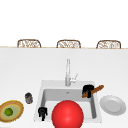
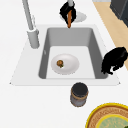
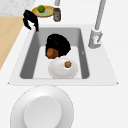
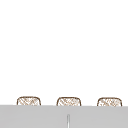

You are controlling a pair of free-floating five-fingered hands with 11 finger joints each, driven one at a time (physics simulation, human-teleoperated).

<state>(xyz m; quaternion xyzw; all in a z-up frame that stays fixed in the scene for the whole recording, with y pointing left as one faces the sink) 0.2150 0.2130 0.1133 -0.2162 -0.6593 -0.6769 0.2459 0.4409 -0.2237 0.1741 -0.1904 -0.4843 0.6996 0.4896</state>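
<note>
White tabletop (image 1: 20,72) surrounded a sink (image 1: 47,93) where a baguette (image 1: 96,90), clenched in the right hand (image 1: 87,90), was best kept level.

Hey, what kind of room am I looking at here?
Most likely a kitchen, rendered in a simulator: a white sink with a tall faucet set in a counter, a plate beside it, and woven chair backs behind the counter.

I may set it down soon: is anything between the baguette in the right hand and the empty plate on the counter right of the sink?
Nothing visible. The right hand grips the baguette above the sink's right rim; the white plate lies just beyond, with open counter between.
</note>
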